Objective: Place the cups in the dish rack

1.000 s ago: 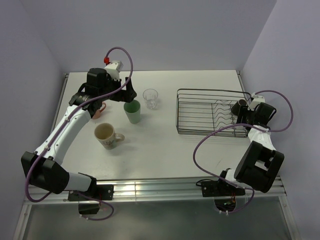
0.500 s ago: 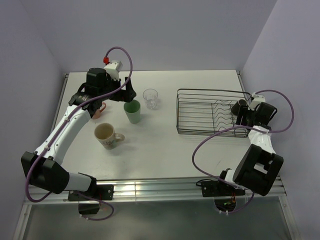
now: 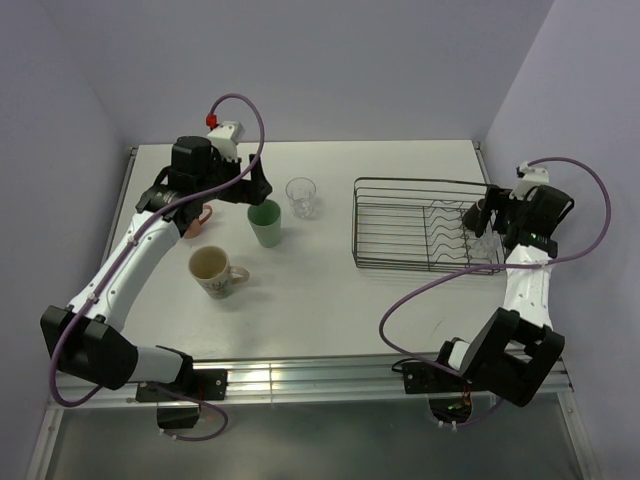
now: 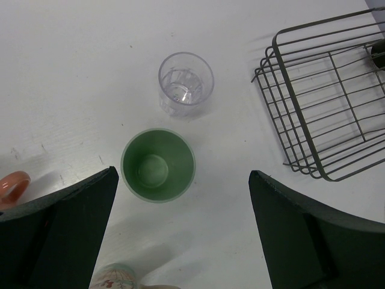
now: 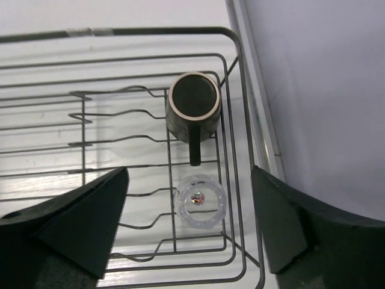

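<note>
The green tumbler stands upright on the table, with a clear glass just behind it. My left gripper hovers over them, open and empty; its wrist view shows the tumbler and glass ahead of the gripper. The cream patterned mug sits nearer; the pinkish mug is partly hidden by the left arm. The dish rack holds the dark brown cup and a second clear glass at its right end. My right gripper is open above them.
The rack's right side lies close to the table's right edge and the side wall. The rack's corner shows to the right of the left gripper. The cream mug's rim and the pink handle sit at the left wrist view's lower left.
My right gripper has lifted from the rack's right end, with the clear glass standing free in the rack. The left arm has barely moved.
</note>
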